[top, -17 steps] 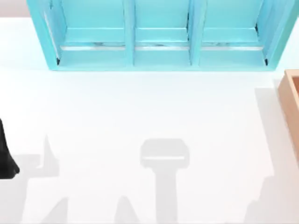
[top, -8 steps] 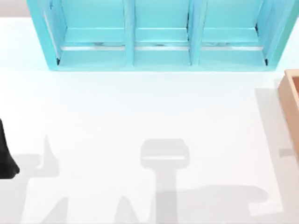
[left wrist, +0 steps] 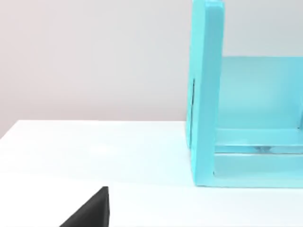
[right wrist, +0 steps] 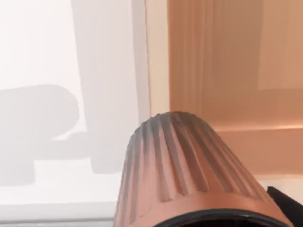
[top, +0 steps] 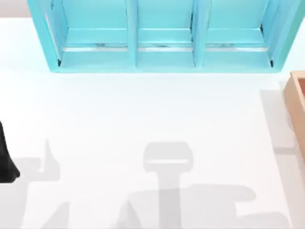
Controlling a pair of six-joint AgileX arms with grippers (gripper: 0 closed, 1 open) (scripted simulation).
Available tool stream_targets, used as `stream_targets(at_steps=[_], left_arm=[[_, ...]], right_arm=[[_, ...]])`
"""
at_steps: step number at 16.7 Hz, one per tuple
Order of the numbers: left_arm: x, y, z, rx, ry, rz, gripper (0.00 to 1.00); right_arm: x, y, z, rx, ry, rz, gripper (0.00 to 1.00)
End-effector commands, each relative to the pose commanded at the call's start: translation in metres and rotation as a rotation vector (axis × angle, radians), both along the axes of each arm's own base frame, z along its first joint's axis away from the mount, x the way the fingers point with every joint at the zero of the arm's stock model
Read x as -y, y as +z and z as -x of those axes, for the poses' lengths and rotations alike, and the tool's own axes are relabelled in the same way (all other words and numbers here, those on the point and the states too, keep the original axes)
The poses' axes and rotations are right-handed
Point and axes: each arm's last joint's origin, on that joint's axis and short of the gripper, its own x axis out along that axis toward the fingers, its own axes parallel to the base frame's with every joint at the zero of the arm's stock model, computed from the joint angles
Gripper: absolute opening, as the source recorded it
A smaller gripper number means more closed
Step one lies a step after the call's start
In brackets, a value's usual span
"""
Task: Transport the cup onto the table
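The cup (right wrist: 184, 165), pinkish-brown with fine vertical ribs, is right up against the right wrist camera and held off the surface. One black finger (right wrist: 288, 204) of my right gripper shows at its side, so the gripper is shut on it. Beneath the cup lie the white table (right wrist: 42, 56) and the wall of a tan wooden box (right wrist: 222, 61). In the top view the table (top: 143, 109) spreads wide, with a broad arm shadow (top: 214, 200) at its front right. My left arm (top: 5, 160) is parked at the left edge, and a black part of its gripper (left wrist: 90, 212) shows in the left wrist view.
A teal three-bay shelf unit (top: 162, 38) stands along the back of the table, its side wall (left wrist: 206, 94) close to the left wrist camera. The tan wooden box (top: 296, 100) sits at the right edge.
The arm shadow at the table's front right has grown and spread leftward. The left arm has not moved.
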Motion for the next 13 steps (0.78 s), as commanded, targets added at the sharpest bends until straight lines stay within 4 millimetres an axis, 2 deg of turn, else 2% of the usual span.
stream_targets(at_steps=[2,5,9,11,13], left_arm=[[0.000,0.000,0.000,0.000,0.000,0.000,1.00],[0.000,0.000,0.000,0.000,0.000,0.000,1.00],[0.000,0.000,0.000,0.000,0.000,0.000,1.00],[0.000,0.000,0.000,0.000,0.000,0.000,1.00],[0.000,0.000,0.000,0.000,0.000,0.000,1.00]], right_arm=[[-0.024,0.003,-0.006,0.008,-0.003,0.005,0.00],[-0.077,0.008,-0.005,0.035,-0.004,0.015,0.00],[-0.155,0.010,0.022,0.056,0.022,0.030,0.00],[-0.180,0.006,0.038,0.058,0.029,0.045,0.00],[-0.196,0.001,0.051,0.055,0.034,0.062,0.00]])
